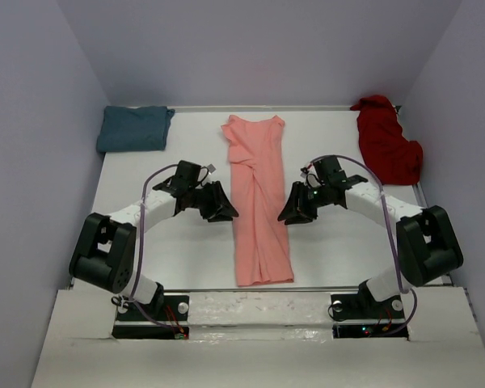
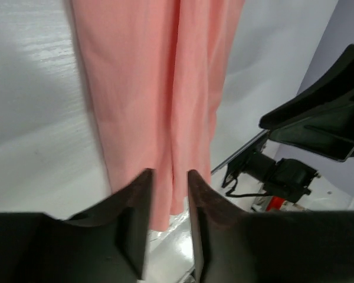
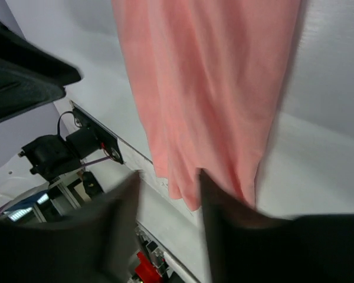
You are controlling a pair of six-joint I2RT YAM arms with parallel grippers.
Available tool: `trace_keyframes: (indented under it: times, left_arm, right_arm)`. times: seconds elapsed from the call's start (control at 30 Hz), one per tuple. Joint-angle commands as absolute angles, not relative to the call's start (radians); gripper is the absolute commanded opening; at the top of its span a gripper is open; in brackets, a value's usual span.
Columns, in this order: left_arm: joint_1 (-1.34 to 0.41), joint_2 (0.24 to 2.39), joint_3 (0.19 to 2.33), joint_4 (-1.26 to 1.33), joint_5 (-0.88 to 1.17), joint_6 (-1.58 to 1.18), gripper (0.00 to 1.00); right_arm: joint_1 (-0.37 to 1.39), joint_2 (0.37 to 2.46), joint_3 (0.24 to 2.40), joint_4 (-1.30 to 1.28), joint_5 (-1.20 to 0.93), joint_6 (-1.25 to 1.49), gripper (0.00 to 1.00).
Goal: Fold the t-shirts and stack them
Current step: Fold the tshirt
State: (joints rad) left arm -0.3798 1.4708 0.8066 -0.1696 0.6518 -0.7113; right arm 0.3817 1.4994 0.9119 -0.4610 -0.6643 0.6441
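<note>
The salmon-pink t-shirt point(image 1: 257, 210) lies folded into a long narrow strip down the middle of the table, and shows in the left wrist view point(image 2: 159, 88) and the right wrist view point(image 3: 212, 82). The teal t-shirt point(image 1: 134, 128) lies folded at the far left corner. The dark red t-shirt point(image 1: 386, 141) lies crumpled at the far right. My left gripper point(image 1: 225, 212) is open and empty, just left of the pink strip point(image 2: 170, 177). My right gripper point(image 1: 289, 213) is open and empty, just right of the strip point(image 3: 168, 180).
The white table point(image 1: 178, 250) is walled by grey panels on three sides. Its near edge has a metal rail with both arm bases point(image 1: 149, 311). The right arm's base and cables show in the left wrist view point(image 2: 277, 177).
</note>
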Motion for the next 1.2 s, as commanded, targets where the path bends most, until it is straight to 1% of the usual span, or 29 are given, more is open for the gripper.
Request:
trace_keyframes:
  times: [0.0, 0.03, 0.07, 0.13, 0.5, 0.63, 0.83, 1.1, 1.17]
  left_arm:
    - [-0.38, 1.486, 0.772, -0.107, 0.694, -0.719, 0.6]
    - [-0.379, 1.486, 0.767, -0.107, 0.683, -0.706, 0.65]
    - [-0.38, 1.488, 0.758, -0.107, 0.675, -0.7, 0.68]
    - [-0.379, 1.497, 0.747, -0.103, 0.658, -0.686, 0.69]
    - [-0.379, 1.601, 0.692, -0.031, 0.652, -0.646, 0.68]
    - [-0.379, 1.624, 0.678, -0.009, 0.65, -0.643, 0.66]
    - [-0.377, 1.651, 0.676, -0.008, 0.65, -0.641, 0.66]
    - [-0.38, 1.675, 0.686, -0.008, 0.649, -0.64, 0.65]
    - [-0.382, 1.684, 0.689, -0.008, 0.649, -0.64, 0.65]
  right_arm:
    - [0.376, 1.522, 0.901, -0.376, -0.704, 0.638, 0.63]
    - [0.361, 1.529, 0.894, -0.367, -0.71, 0.632, 0.66]
    - [0.345, 1.535, 0.885, -0.359, -0.713, 0.63, 0.67]
    - [0.331, 1.545, 0.864, -0.331, -0.733, 0.629, 0.67]
    - [0.304, 1.592, 0.813, -0.264, -0.726, 0.611, 0.62]
    - [0.295, 1.591, 0.772, -0.245, -0.715, 0.612, 0.62]
    - [0.295, 1.608, 0.746, -0.242, -0.671, 0.606, 0.62]
    - [0.295, 1.649, 0.747, -0.242, -0.606, 0.609, 0.63]
    - [0.295, 1.667, 0.755, -0.239, -0.606, 0.607, 0.61]
